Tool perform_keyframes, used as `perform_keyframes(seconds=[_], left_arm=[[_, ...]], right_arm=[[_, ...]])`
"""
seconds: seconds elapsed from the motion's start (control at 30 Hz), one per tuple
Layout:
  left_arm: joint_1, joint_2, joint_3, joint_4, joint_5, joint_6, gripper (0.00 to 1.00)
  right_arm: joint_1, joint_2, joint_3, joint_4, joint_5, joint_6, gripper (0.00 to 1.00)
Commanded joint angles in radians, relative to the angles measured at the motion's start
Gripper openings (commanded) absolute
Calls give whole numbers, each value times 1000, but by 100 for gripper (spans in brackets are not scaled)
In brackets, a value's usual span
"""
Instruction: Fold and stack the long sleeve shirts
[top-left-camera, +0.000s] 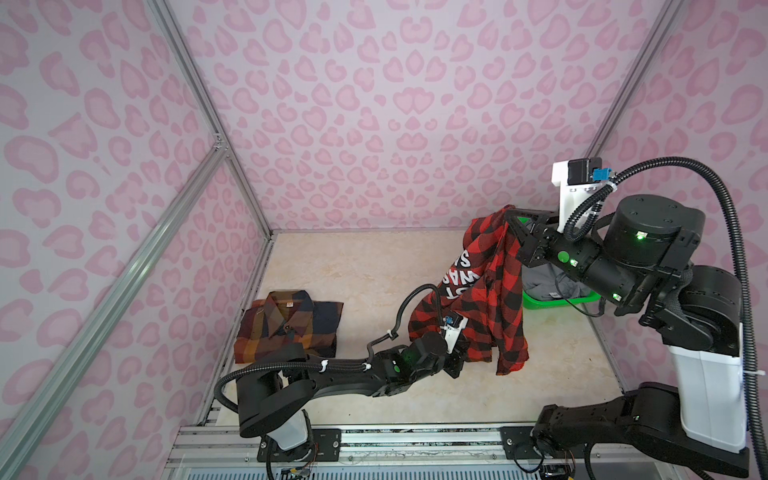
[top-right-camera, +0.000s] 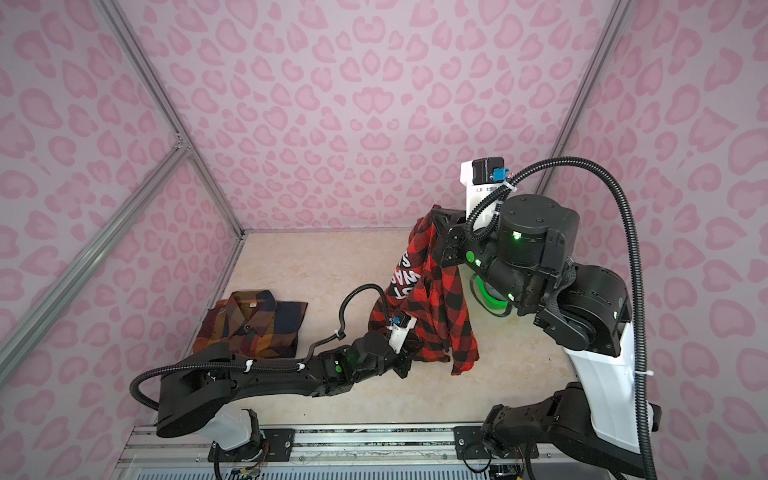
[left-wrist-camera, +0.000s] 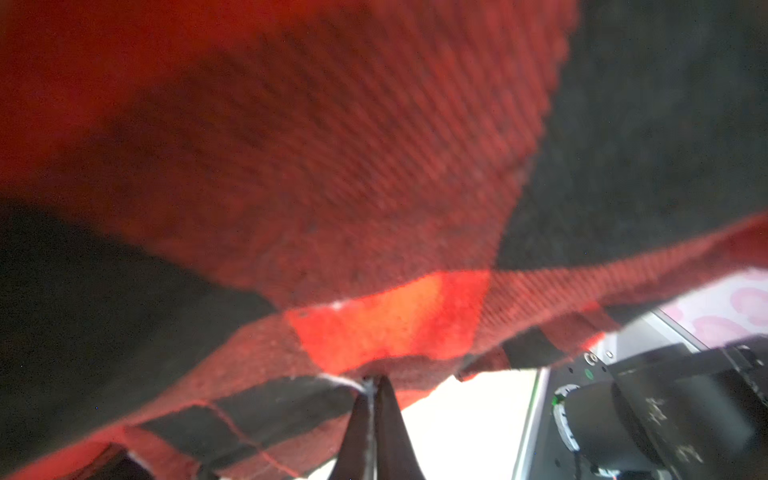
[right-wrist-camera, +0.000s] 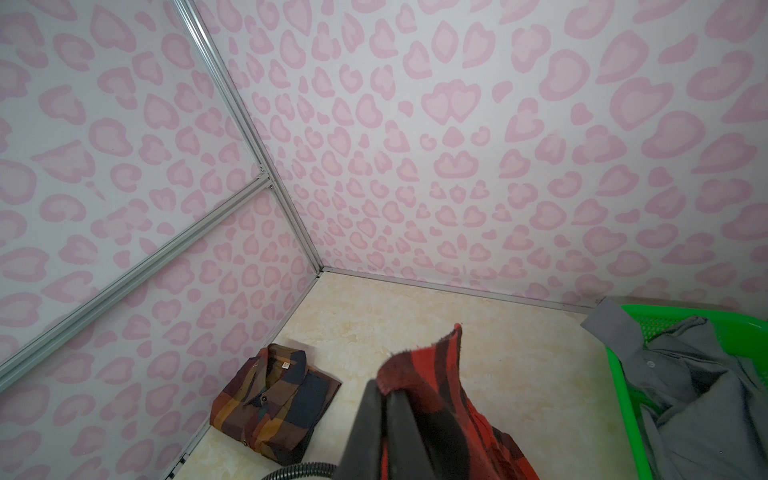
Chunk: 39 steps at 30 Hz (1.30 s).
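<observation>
The red-and-black buffalo check flannel (top-left-camera: 498, 316) hangs in the air over the right half of the bench (top-left-camera: 353, 270), strung between the two arms. The right end effector (right-wrist-camera: 384, 390) is raised high with its jaws clamped on an upper edge of the cloth. The left end effector (left-wrist-camera: 374, 380) sits low and nearer the front, its jaws pressed together on a stitched edge near the bottom. Gripped at two well-separated points, the garment is likely meant to be drawn open and laid flat for folding; for now it is bunched and twisted, with a dark lettered panel (top-left-camera: 461, 274) turned outwards and one loose part dangling close to the bench. The dark plaid shirt (top-left-camera: 286, 328) lies folded by the left wall, well apart from the flannel, probably as the base of the stack. The plain grey collared shirt (right-wrist-camera: 698, 374) lies crumpled in the green basket (right-wrist-camera: 619, 374) at the right rear, one part draped over the rim. The basket sits just behind the hanging cloth and under the right arm, so a backward swing could snag it. The bare bench between the plaid shirt and the flannel looks like the natural spreading place. The flannel fills nearly all of the left wrist view, so little shows there.
</observation>
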<state>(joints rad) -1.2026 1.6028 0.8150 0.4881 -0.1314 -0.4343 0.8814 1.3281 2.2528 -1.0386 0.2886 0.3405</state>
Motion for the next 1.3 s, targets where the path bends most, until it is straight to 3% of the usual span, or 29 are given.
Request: perform_keyframes(seconds=[0.0, 0.07, 0.3, 0.4, 0.47, 0.5, 0.6, 0.67, 0.8, 0.93, 1.1, 1.27], left_arm=[[1, -24, -8, 6, -33, 7, 4], [7, -48, -30, -9, -53, 0, 4], [29, -116, -79, -129, -29, -63, 4], [28, -130, -85, -183, 11, -105, 9], [20, -154, -102, -197, 26, -129, 14], [17, -167, -111, -205, 28, -138, 16], [-5, -210, -129, -246, 24, -162, 23], [-23, -234, -134, -278, 12, -175, 26], [-49, -288, -131, -364, -31, -200, 31], [-53, -359, -144, -426, -82, -222, 35], [-52, -464, -172, -497, -140, -234, 47], [-52, -528, -195, -540, -167, -253, 51]], right_arm=[[-17, -32, -95, 84, 36, 3, 0], [-73, -66, -208, 117, 21, 26, 0], [-402, -190, -797, 301, -212, 176, 0], [-554, -192, -1004, 362, -334, 217, 0], [-599, -190, -1068, 351, -338, 211, 8], [-597, -198, -1083, 337, -321, 202, 17], [-591, -277, -1120, 285, -326, 205, 55], [-591, -344, -1153, 251, -325, 207, 64], [-534, -452, -1249, 180, -356, 233, 66], [-382, -535, -1385, 151, -334, 321, 65], [-188, -637, -1620, 210, -286, 508, 63], [-92, -680, -1775, 293, -252, 624, 61]])
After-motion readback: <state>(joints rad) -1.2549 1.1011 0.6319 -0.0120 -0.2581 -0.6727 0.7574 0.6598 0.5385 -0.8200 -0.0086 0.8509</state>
